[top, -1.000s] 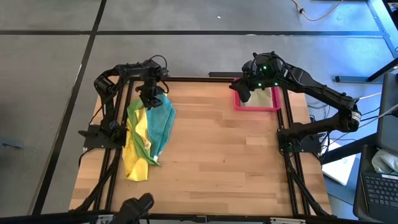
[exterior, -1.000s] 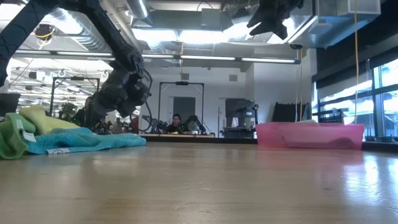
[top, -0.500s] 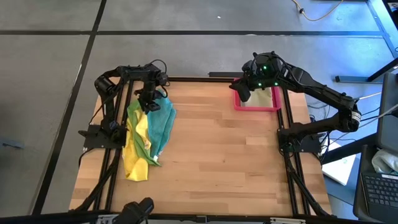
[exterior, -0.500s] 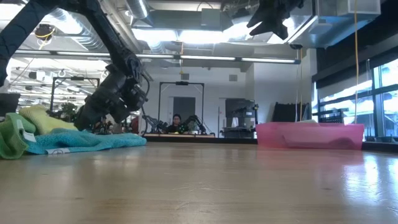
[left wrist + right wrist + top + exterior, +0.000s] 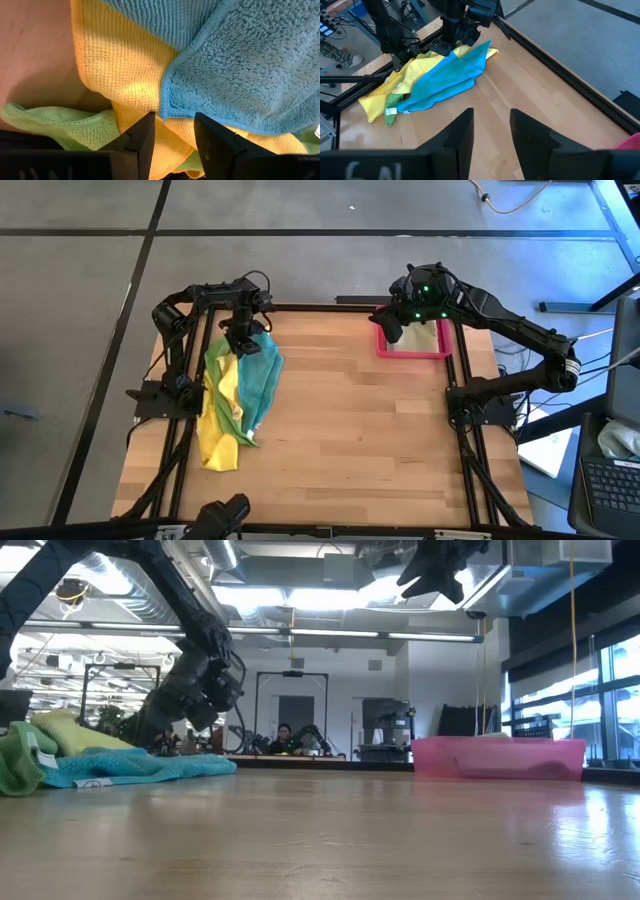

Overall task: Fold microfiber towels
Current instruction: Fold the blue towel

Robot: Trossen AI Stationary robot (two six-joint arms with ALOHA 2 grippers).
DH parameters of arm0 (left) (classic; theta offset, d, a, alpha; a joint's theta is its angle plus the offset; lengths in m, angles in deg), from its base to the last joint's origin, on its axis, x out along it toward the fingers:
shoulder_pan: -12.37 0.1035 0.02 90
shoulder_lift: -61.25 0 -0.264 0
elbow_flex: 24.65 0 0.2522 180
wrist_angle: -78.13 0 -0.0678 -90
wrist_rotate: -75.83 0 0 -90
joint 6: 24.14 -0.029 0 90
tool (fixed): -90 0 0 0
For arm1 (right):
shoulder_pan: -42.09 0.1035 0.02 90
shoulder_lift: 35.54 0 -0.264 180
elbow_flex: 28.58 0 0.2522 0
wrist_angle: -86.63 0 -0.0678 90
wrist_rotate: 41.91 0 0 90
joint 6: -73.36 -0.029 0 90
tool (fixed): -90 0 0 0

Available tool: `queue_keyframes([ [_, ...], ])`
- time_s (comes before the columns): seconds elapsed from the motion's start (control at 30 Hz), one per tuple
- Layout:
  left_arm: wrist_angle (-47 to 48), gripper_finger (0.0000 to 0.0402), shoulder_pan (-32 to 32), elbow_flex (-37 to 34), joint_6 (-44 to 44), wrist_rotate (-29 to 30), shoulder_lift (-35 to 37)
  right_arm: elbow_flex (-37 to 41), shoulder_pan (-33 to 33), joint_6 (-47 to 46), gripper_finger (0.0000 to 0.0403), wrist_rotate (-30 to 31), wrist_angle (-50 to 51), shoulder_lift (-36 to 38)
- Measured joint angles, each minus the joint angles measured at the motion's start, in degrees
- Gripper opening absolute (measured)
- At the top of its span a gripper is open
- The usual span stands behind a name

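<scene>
Over the worktop's (image 5: 350,430) far left corner, the left gripper (image 5: 241,340) hovers spread and empty above the heaped soft microfiber towels (image 5: 235,395), teal on yellow and green. Closing here risks pinching several layers together. The right gripper (image 5: 392,328), spread, waits above the pink-red tray (image 5: 412,354).
</scene>
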Motion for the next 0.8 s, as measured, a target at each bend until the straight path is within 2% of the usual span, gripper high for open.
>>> queue_keyframes([
  [0.5,1.31,0.0128,-2.97,0.0,3.05,-1.18,0.0,2.55,0.0,1.24,0.0129,0.0,-2.83,0.04],
  [0.8,0.61,0.0128,-3.77,0.0,3.46,2.43,0.0,4.28,0.0,-0.18,0.0129,-0.09,-3.87,0.0],
])
